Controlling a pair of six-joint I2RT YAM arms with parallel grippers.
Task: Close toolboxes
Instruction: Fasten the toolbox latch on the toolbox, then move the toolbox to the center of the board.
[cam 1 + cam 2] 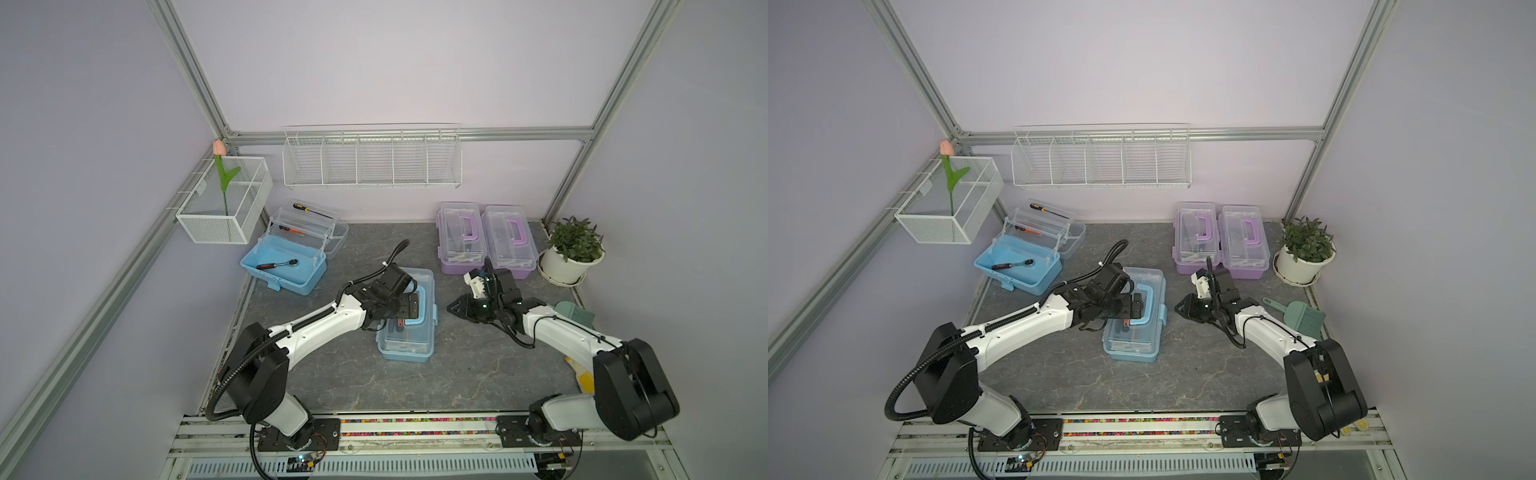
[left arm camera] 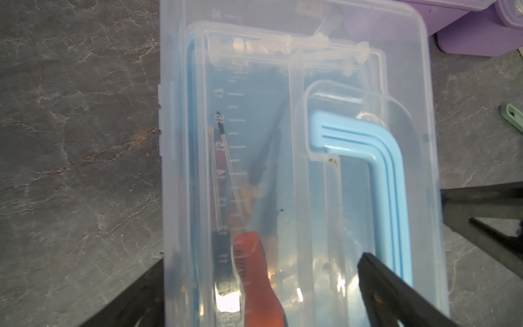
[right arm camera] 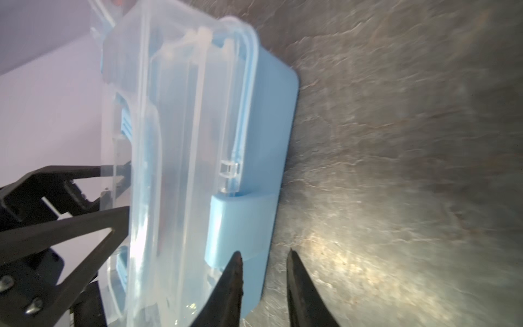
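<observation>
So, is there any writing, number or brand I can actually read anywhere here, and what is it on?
Nothing can be read with certainty.
The moulded scale in the clear plastic of the middle light blue toolbox has tick marks with digits, too blurred to read.
The red tool handle inside it has dark lettering, too blurred to read.
Elsewhere no text is visible.

Tabletop (image 1: 457,374): dark grey, stone-patterned, with pale veins. Central toolbox (image 1: 405,355): light blue base, handle and latch, clear lid. Open toolbox (image 1: 291,276): light blue base, clear trays; its ratchet (image 1: 276,264) has a red-and-black grip. Inner rear toolbox (image 1: 457,266) and outer rear toolbox (image 1: 519,272): purple bases and handles, clear lids. Wall basket (image 1: 372,162) and corner basket (image 1: 216,228): white wire. Plant (image 1: 575,239): green leaves, white pot (image 1: 561,266). Brush (image 1: 1304,318): sage green. Walls (image 1: 374,62): pale lilac
</observation>
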